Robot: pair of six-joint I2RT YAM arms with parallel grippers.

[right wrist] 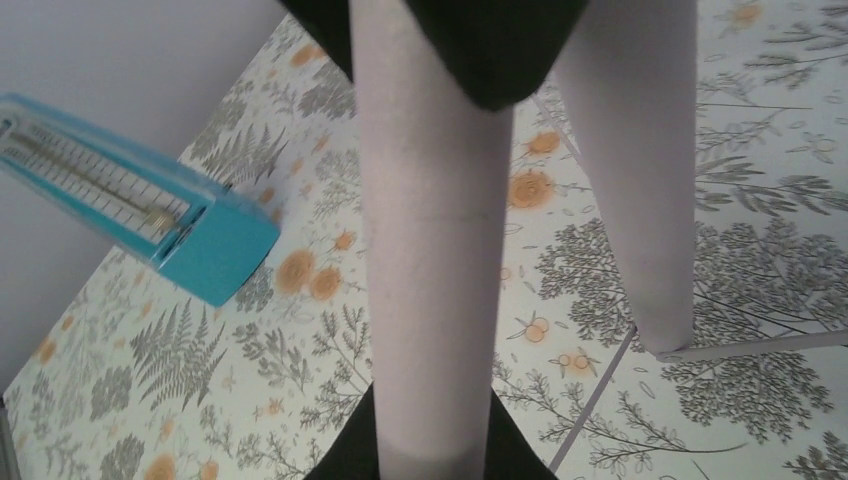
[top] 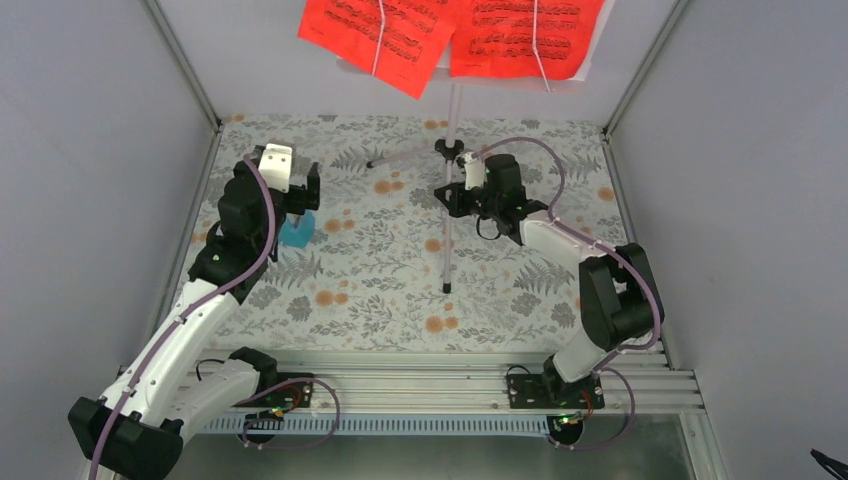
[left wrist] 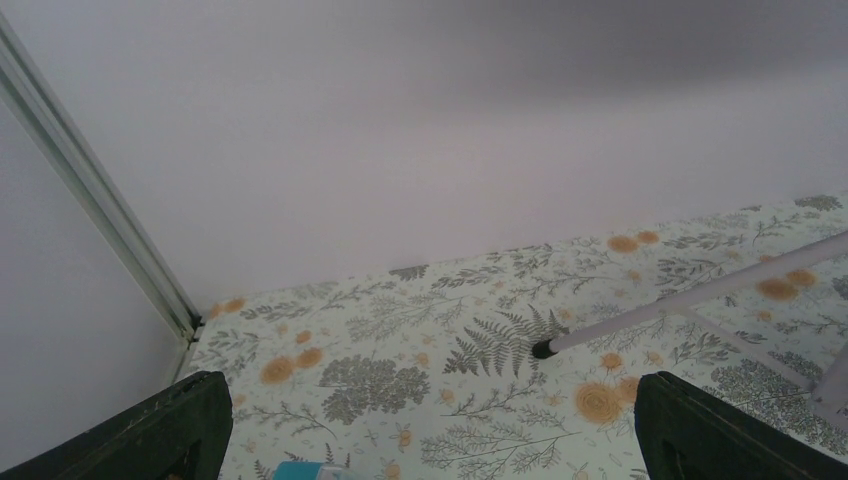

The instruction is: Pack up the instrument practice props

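Top external view: the right gripper (top: 453,190) is clamped tight on a tube of the lilac music stand (top: 447,250) mid-table, with red sheet-music pages (top: 385,35) on its desk near the back wall. The left gripper (left wrist: 440,435), jaws spread wide and empty, hangs over the blue metronome (top: 295,232) near the left wall. One stand leg (left wrist: 690,295) reaches toward it across the floral table (top: 380,290).
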